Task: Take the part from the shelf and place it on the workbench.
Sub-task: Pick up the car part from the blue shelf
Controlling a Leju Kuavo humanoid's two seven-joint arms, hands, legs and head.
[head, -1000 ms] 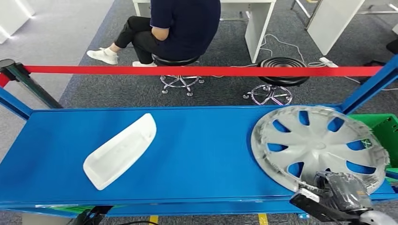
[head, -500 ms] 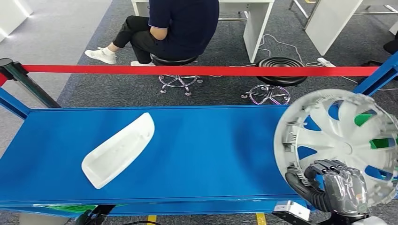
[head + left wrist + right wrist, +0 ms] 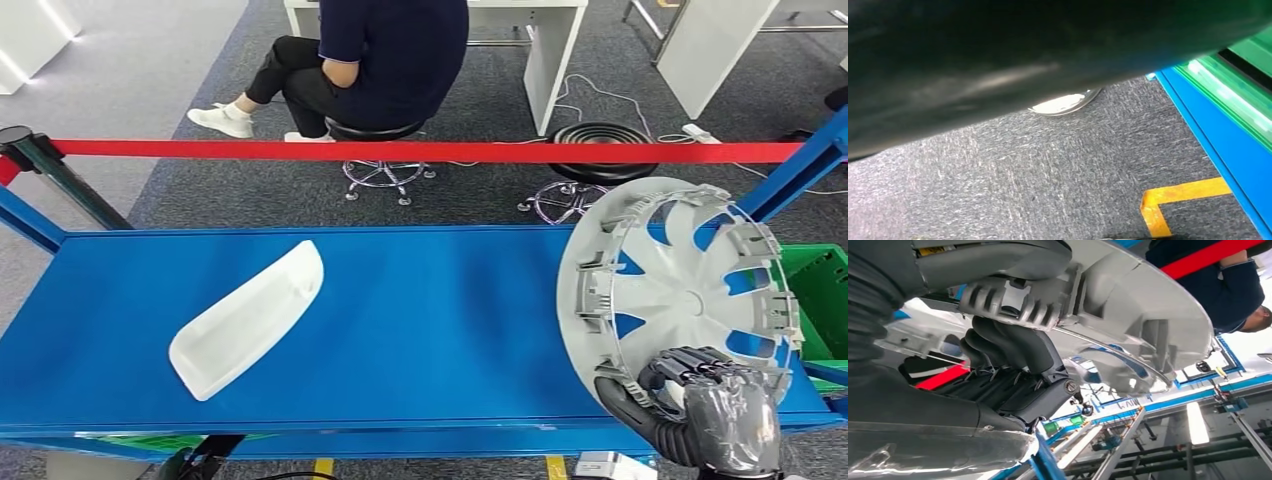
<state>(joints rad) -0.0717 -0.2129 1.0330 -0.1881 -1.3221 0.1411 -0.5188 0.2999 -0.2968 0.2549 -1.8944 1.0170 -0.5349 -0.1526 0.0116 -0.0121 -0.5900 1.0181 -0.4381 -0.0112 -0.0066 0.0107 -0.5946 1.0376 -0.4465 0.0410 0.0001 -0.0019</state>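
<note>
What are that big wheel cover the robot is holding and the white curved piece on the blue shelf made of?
The wheel cover looks like moulded plastic with a silver-grey painted finish: thin spokes, and moulded clips and ribs on the side facing us. The right hand grips its lower rim. The white curved piece seems to be plastic too, matte white, with a thin, smoothly formed shell. Neither can be confirmed by sight alone.

Silver-grey hubcap (image 3: 690, 290) with blue showing through its slots, bright blue shelf (image 3: 430, 300), white plastic tray piece (image 3: 245, 320), red barrier tape (image 3: 400, 151), green crate (image 3: 820, 290) far right, dark grey carpet (image 3: 180, 190)
</note>
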